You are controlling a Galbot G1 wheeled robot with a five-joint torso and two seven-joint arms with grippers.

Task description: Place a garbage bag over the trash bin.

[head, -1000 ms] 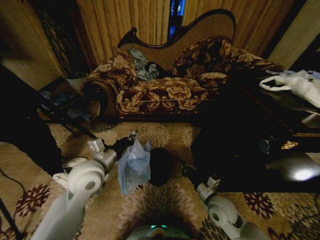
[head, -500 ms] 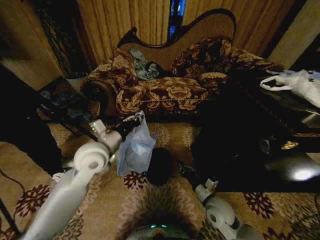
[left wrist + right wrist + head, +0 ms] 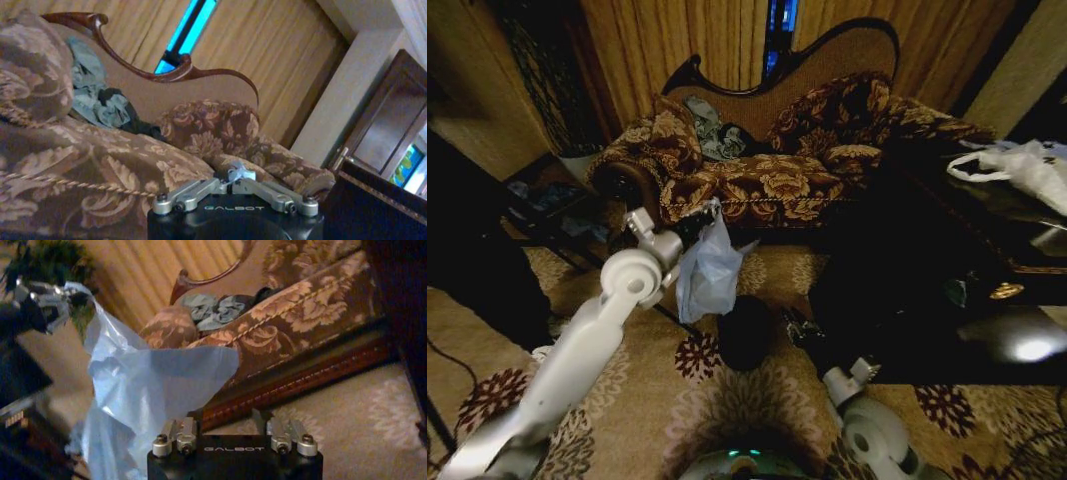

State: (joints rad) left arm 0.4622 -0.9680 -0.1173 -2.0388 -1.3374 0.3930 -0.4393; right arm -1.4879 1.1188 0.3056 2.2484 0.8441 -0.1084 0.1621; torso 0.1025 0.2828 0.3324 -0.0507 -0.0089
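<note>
Left gripper (image 3: pixel 704 218) raised, jaws pinching garbage bag (image 3: pixel 710 272) aloft.

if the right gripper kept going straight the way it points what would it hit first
Most likely the hanging garbage bag, just ahead of the right gripper; behind it comes the sofa. Depth is hard to judge.

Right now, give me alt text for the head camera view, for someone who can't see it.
The left hand holds a pale blue garbage bag by its top, hanging above a small black trash bin on a floral carpet. The right hand waits low beside the bin; a patterned sofa stands behind.
</note>
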